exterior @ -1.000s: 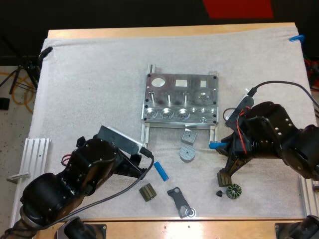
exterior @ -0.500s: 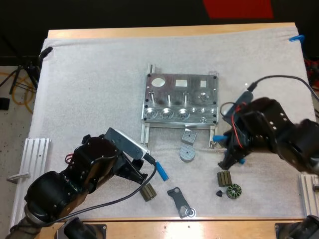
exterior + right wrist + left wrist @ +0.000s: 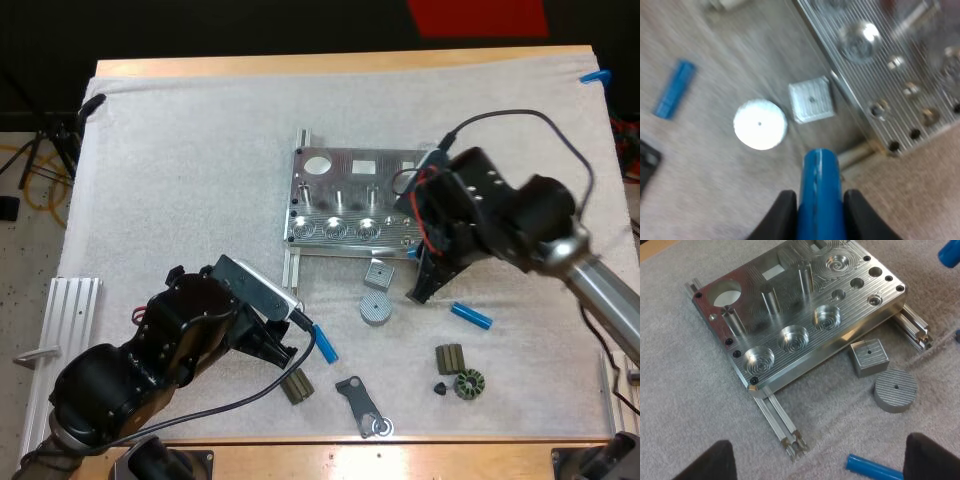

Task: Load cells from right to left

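The held cell (image 3: 820, 185), a smooth bright-blue cylinder, is clenched between the two black fingers of the right pincer (image 3: 820, 220). Its free end points out past the tips (probably so it can go end-first into a socket). Just ahead of that pincer lies the fixture (image 3: 360, 200), a bare machined metal plate with finely ribbed faces. Its near row has large round sockets with spiral-cut floors and smaller holes toward the right. Since loading runs right to left, I judge this is why the pincer hovers off the plate's right near corner. Between pincer and plate rest a square block (image 3: 811, 102) and a round disc (image 3: 760, 124), both dull grey metal with a centre hole. A spare cell (image 3: 470, 316) lies flat on the fuzzy white mat (image 3: 180, 180), just beside the right pincer. The left pincer (image 3: 820, 462) is released, its fingers wide apart and grasping nothing. A third cell (image 3: 872, 469) lies on the mat just ahead of its tips, likely waiting its turn.
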You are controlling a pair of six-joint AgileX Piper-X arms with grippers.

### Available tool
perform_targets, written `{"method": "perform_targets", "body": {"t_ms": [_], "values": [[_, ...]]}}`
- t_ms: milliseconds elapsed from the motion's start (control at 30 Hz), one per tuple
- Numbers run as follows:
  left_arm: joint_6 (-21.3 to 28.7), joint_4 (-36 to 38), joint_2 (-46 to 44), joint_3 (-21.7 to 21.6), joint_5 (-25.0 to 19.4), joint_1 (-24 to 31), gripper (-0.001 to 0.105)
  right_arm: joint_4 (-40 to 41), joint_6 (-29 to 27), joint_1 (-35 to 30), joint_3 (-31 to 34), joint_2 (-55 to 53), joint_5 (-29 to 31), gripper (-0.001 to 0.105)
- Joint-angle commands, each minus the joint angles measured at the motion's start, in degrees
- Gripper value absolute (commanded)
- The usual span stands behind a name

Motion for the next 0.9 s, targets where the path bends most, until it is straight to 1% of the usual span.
{"method": "perform_targets", "body": {"t_ms": [0,33,100,233,367,433,500,567,767,833,867], "values": [[0.0,-0.5,-0.3,-0.2,-0.7,0.1,0.067,0.6,-1.1,-0.3,-0.8,0.9,2.3,0.004],[0.0,-0.5,-0.3,-0.2,-0.7,0.1,0.067,0.6,-1.1,-0.3,-0.8,1.3,2.4,0.004],[0.0,-0.5,-0.3,-0.2,-0.7,0.1,0.067,0.8,-4.0,-0.3,-0.8,3.0,2.4,0.004],[0.0,-0.5,-0.3,-0.2,-0.6,0.1,0.067,0.3,-5.7,-0.3,-0.8,5.1,5.7,0.004],[0.0,-0.5,-0.3,-0.2,-0.6,0.1,0.067,-0.7,-7.8,-0.3,-0.9,7.1,6.5,0.004],[0.0,-0.5,-0.3,-0.2,-0.6,0.1,0.067,-1.9,-9.0,-0.3,-0.9,8.1,8.1,0.004],[0.0,-0.5,-0.3,-0.2,-0.6,0.1,0.067,-3.5,-10.6,-0.3,-0.9,9.4,11.9,0.004],[0.0,-0.5,-0.3,-0.2,-0.6,0.1,0.067,-4.1,-11.8,-0.5,-0.9,10.4,13.5,0.004],[0.0,-0.5,-0.3,-0.2,-0.6,0.1,0.067,-4.8,-12.6,-3.0,-0.9,13.6,13.4,0.004],[0.0,-0.5,-0.3,-0.2,-0.6,0.1,0.067,-5.7,-12.6,-4.1,-0.9,14.0,12.9,0.004],[0.0,-0.5,-0.3,-0.2,-0.6,0.1,0.067,-6.4,-12.6,-4.7,-0.9,14.0,11.5,0.004]]}}
